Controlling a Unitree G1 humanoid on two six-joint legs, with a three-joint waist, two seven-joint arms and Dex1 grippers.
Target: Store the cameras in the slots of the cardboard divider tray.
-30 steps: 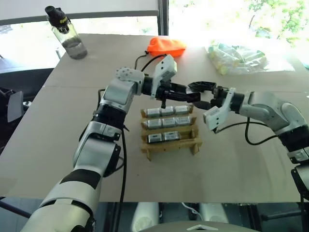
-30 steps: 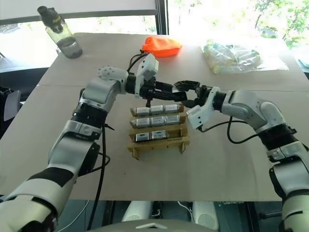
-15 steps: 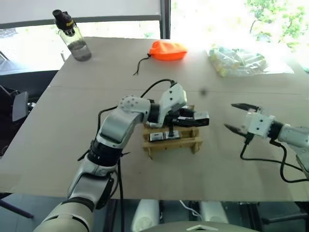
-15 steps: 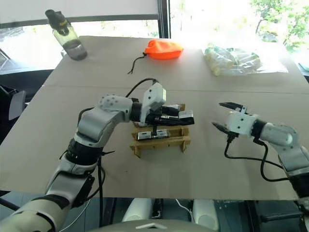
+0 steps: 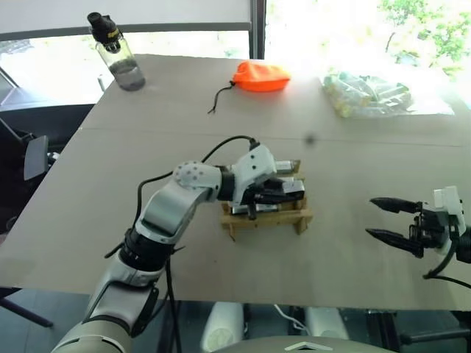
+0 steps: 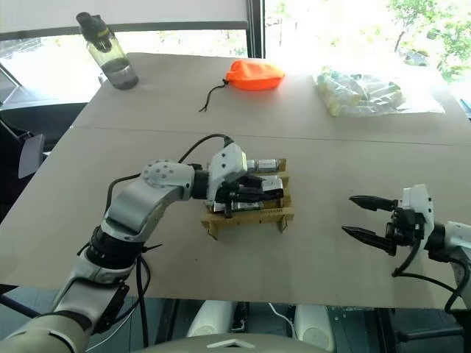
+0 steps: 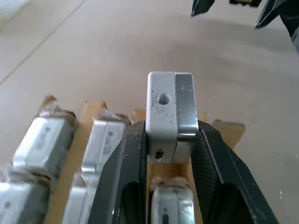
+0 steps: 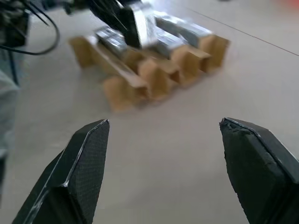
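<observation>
My left fingers (image 7: 170, 154) are shut tight on one camera (image 7: 170, 109). They pinch it low on its two flat sides, and its top sticks up past them. I am holding it right over the tray (image 5: 266, 219), above the corner slot in the front row. That slot looks free to me. The other cameras (image 7: 44, 137) already sit in their slots beside it and in the rows behind.

My right fingers (image 5: 393, 219) are wide open and hold nothing. They hang over the bench (image 5: 88, 191), well off to the right of the tray.

I think the camera is small, hard and light. Its metal sides look smooth, so it could slip if I let my grip go soft. The dark face has the lens, I guess, and one of my fingers presses on that face now. A hard box like this will not bend, so it has to go straight down into the slot.

The tray is only cardboard. I think it is light and a bit soft, so a bump could push it along the bench or bend a wall. I would go down slowly and let go only when the camera sits in the slot.
</observation>
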